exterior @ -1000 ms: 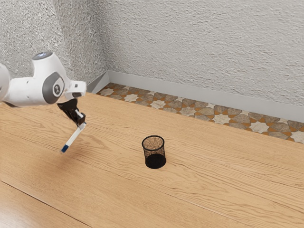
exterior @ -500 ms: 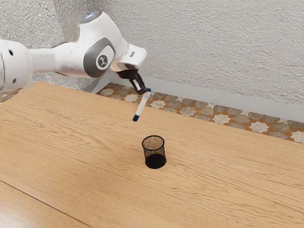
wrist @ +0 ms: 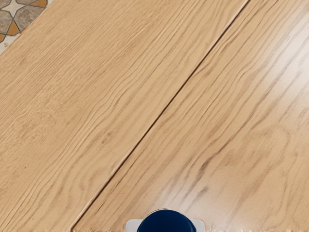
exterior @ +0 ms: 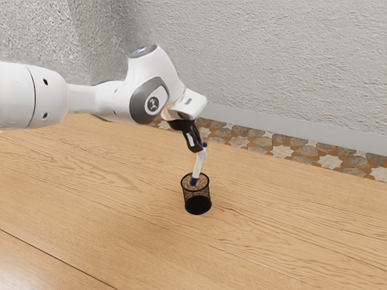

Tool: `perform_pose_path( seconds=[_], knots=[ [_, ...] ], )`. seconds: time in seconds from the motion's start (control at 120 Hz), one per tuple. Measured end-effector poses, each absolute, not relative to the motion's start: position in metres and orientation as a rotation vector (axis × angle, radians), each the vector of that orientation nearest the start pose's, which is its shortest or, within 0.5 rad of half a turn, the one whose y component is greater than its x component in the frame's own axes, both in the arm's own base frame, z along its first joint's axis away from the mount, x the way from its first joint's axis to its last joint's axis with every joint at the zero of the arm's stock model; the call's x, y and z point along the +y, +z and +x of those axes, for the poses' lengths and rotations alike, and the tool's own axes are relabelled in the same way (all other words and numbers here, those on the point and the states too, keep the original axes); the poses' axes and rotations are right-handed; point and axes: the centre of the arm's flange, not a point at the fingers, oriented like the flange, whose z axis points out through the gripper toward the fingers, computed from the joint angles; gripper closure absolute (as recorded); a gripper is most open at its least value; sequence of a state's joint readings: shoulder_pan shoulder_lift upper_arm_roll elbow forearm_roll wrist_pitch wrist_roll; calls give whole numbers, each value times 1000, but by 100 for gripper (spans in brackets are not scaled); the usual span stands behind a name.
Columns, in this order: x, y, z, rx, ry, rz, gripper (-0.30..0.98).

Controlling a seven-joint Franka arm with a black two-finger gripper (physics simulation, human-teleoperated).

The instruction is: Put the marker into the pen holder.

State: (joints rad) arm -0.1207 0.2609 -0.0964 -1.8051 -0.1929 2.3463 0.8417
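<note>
My gripper [exterior: 201,153] is shut on the upper part of the marker, above the pen holder in the exterior view. The white marker [exterior: 198,165] hangs slightly tilted, its blue lower tip at the holder's mouth, seen inside the rim's outline. How deep the tip reaches is hard to tell. The black mesh pen holder [exterior: 198,204] stands upright on the table. In the wrist view, the marker's blue end [wrist: 166,222] shows at the lower edge, with pale gripper parts beside it.
The wooden table [exterior: 290,223] spreads around the holder, with a seam across it. Behind its far edge lie a patterned tile floor [exterior: 283,151] and a textured wall [exterior: 272,60].
The arm has carried the marker toward the exterior view's right, first up, then down over the pen holder. The holder has stayed where it was.
</note>
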Motion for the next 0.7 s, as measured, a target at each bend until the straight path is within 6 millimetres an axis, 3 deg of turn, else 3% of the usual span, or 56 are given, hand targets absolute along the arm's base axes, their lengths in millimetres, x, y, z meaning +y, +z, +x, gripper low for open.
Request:
perform_pose_path(
  seconds=[0.317,0.5,0.542,0.6,0.7],
  knots=[
    [-131,369,647,1455,-394,-2895,77],
    [-131,353,647,1470,-367,-2935,41],
    [-130,363,645,1474,-386,-2932,34],
    [-125,399,640,1477,-429,-2920,26],
    [-82,470,621,1425,-437,-2941,16]
  ],
)
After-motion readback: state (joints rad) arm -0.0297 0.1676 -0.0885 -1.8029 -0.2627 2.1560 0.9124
